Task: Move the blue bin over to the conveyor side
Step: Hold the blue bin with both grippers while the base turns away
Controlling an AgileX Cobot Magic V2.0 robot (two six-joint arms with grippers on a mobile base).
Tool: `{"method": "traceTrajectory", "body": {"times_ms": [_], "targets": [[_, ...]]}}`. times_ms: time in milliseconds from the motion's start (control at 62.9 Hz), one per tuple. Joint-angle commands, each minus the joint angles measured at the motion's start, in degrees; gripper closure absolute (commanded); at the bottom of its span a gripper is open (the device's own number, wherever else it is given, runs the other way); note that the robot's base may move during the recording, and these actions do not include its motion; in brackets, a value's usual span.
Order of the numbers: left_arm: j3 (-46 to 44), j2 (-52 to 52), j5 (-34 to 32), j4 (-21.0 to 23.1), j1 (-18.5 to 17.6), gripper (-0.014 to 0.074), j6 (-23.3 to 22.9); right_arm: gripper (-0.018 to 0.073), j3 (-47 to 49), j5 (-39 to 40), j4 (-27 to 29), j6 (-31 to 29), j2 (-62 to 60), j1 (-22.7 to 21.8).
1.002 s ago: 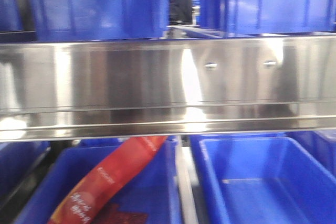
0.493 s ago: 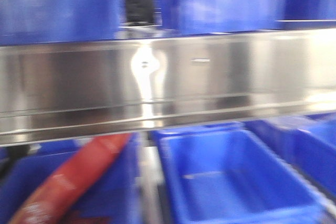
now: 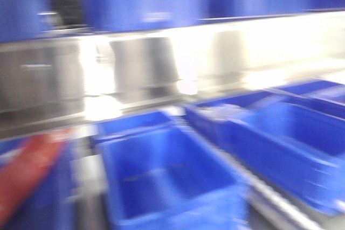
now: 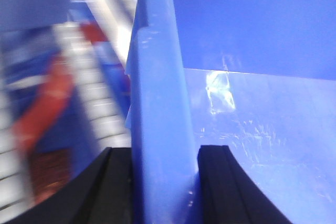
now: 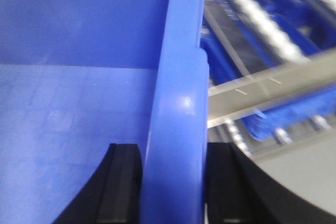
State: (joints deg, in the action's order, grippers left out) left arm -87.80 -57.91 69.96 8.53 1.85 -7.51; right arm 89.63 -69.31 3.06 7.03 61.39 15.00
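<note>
The blue bin (image 4: 262,129) fills both wrist views, and its inside looks empty. My left gripper (image 4: 165,153) is shut on the bin's thick left rim, one black finger (image 4: 113,187) outside the wall and one inside. My right gripper (image 5: 176,150) is shut on the opposite rim of the blue bin (image 5: 63,103) in the same way. The conveyor side is visible in the right wrist view. The front view is heavily blurred and shows neither gripper.
Ahead stands a steel rack (image 3: 145,68) with a row of blue bins (image 3: 151,4) on top. Below it are an empty blue bin (image 3: 161,176), another (image 3: 291,144) to the right, and a red package (image 3: 27,171) at left. Silver rollers (image 5: 262,19) run right of the held bin.
The whole front view has swept sideways: the rack, the lower bins and the red package slid left in the frame, and more bins came in at the right. Blur has grown.
</note>
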Motion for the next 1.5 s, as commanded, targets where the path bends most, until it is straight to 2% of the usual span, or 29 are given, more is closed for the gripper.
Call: {"method": "traceTrajectory", "body": {"times_ms": [0,1480], "targets": [[-0.8,1.0,-5.4,-2.6,0.0,0.0615,0.9,0.0648,0.9,5.9,-4.5,-1.2,-1.4,-0.4],[-0.8,1.1,-5.4,-2.9,0.0,0.0615,0.9,0.0648,0.9,5.9,-4.5,-1.2,-1.4,-0.4]]}}
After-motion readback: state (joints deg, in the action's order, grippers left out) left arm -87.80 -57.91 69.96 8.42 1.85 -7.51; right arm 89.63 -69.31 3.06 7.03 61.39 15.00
